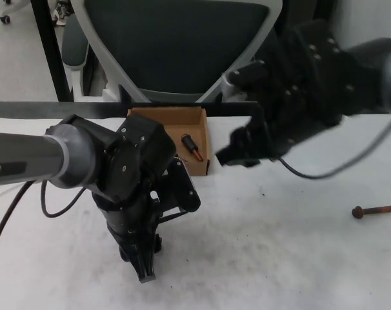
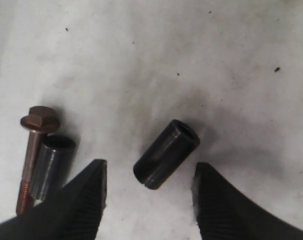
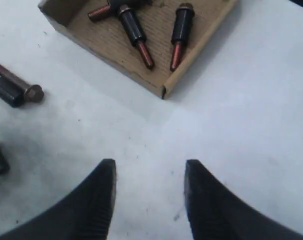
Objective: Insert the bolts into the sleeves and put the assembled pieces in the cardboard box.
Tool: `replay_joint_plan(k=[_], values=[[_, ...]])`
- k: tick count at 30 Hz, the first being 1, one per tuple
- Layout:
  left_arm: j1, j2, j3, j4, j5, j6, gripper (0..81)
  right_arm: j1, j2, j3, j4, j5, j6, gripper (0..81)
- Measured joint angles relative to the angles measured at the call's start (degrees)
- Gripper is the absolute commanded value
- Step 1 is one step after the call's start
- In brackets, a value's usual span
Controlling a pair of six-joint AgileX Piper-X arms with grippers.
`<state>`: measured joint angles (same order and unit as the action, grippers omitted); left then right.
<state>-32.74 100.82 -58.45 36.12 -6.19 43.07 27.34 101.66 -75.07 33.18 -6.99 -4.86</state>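
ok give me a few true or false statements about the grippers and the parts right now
1. The left gripper is open, and a black sleeve lies on the bench between its jaws. True.
2. The cardboard box holds nothing. False: assembled pieces lie in it.
3. The right gripper grips a bolt. False: it is open, with bare bench below it.
4. A bolt lies beside a second sleeve on the bench. True.
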Motion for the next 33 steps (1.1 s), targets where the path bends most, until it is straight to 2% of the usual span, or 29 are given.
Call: replay_joint_plan(k=[8, 12, 14, 16, 19, 24, 29, 33], values=[[-0.6, 1.9, -0.2, 1.1, 1.1, -0.5, 49.7, 0.0, -11.2, 13.0, -0.2, 1.8, -1.2, 41.3], [-1.7, 2.8, -1.0, 1.6, -0.3, 0.0, 47.6, -0.7, -14.8, 17.7, 2.4, 7.5, -4.1, 41.3], [-2.3, 2.8, -1.2, 2.0, -1.5, 0.5, 39.3, -1.4, -15.6, 18.7, 3.8, 8.7, -5.1, 41.3], [-2.5, 2.9, -1.2, 2.3, -1.5, 0.5, 25.9, -2.0, -15.8, 19.3, 5.2, 9.2, -6.3, 41.3], [-2.8, 3.2, -1.2, 2.7, -1.5, 0.5, 0.4, -3.2, -15.9, 19.6, 6.9, 9.6, -9.1, 41.3], [-2.6, 3.2, -1.4, 3.2, 1.1, -0.7, 0.8, -5.1, -15.9, 19.6, 9.3, 9.7, -13.8, 41.3], [-2.1, 2.2, -1.1, 3.5, 9.1, -4.3, 0.8, -6.1, -15.9, 19.6, 11.9, 10.7, -18.4, 41.3], [-2.6, -0.8, 1.2, 4.7, 19.0, -8.8, 0.8, -6.7, -15.9, 19.6, 15.3, 19.0, -23.1, 41.3]])
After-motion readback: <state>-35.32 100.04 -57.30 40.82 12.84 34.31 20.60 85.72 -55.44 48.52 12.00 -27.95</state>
